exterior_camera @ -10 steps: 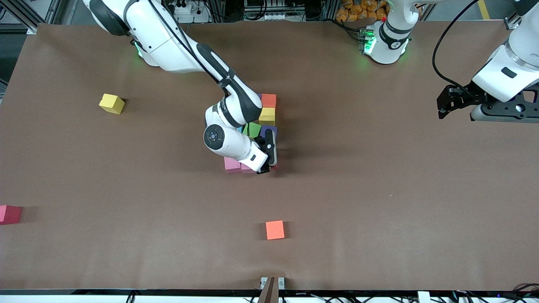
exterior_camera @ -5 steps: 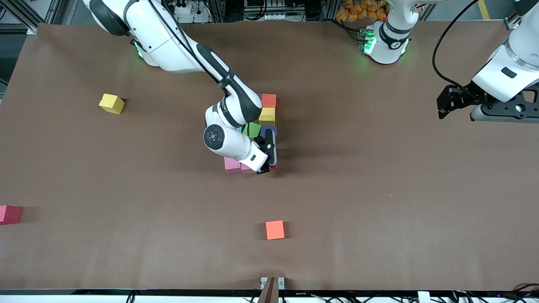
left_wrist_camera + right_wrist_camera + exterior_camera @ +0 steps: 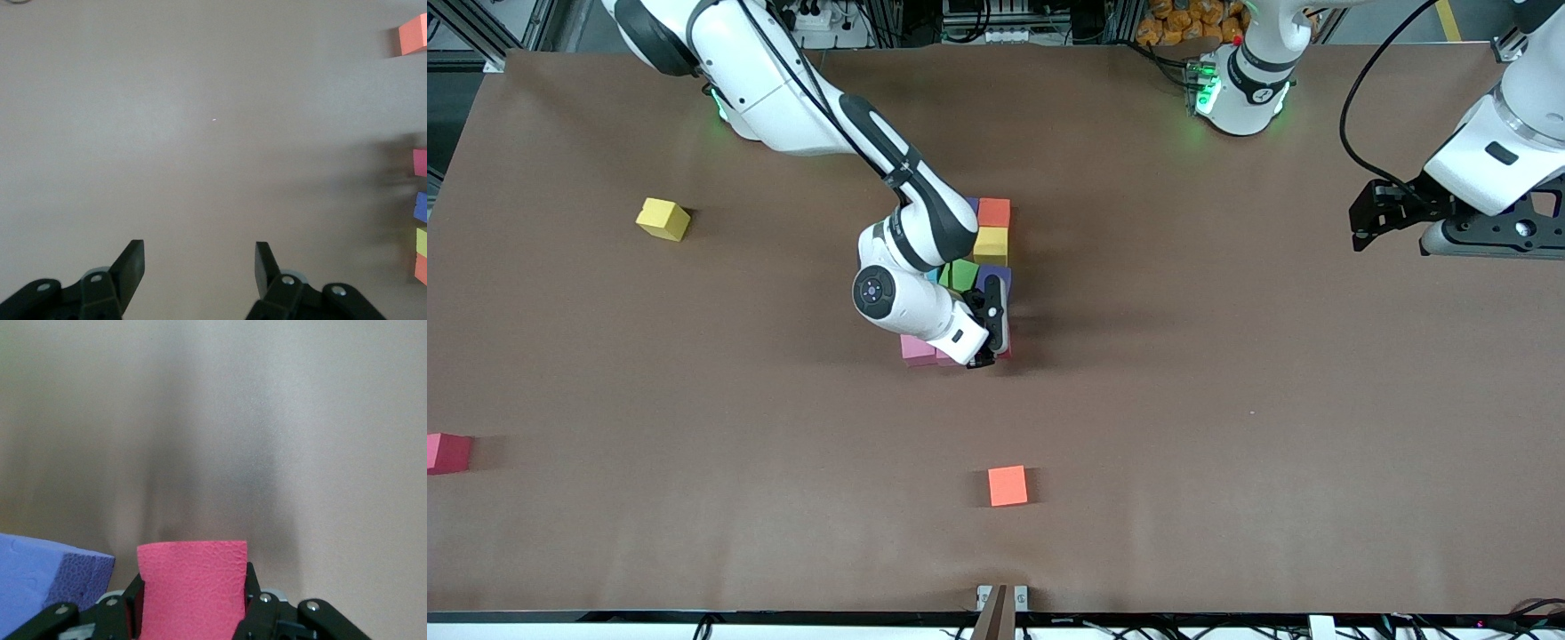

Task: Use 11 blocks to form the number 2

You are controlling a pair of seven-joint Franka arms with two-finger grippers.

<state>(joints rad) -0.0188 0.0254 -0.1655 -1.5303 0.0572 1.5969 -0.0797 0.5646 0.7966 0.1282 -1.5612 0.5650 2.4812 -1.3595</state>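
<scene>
Mid-table stands a cluster of blocks: orange (image 3: 993, 212), yellow (image 3: 991, 244), green (image 3: 964, 272), purple (image 3: 997, 276) and pink (image 3: 916, 348), partly hidden under the right arm. My right gripper (image 3: 996, 345) (image 3: 192, 577) is low at the cluster's nearer edge, shut on a pink block (image 3: 192, 597) next to the purple block (image 3: 47, 583). Only a sliver of the pink block (image 3: 1006, 354) shows in the front view. My left gripper (image 3: 1362, 229) (image 3: 200, 257) waits open and empty over bare table at the left arm's end.
Loose blocks lie apart from the cluster: a yellow one (image 3: 663, 219) and a red one (image 3: 447, 452) toward the right arm's end, and an orange one (image 3: 1008, 485) (image 3: 413, 33) nearer to the front camera. The brown table (image 3: 1227, 400) spreads wide around them.
The right arm's wrist has shifted very slightly over the cluster. Its gripper stays shut on the pink block. The left arm has not moved.
</scene>
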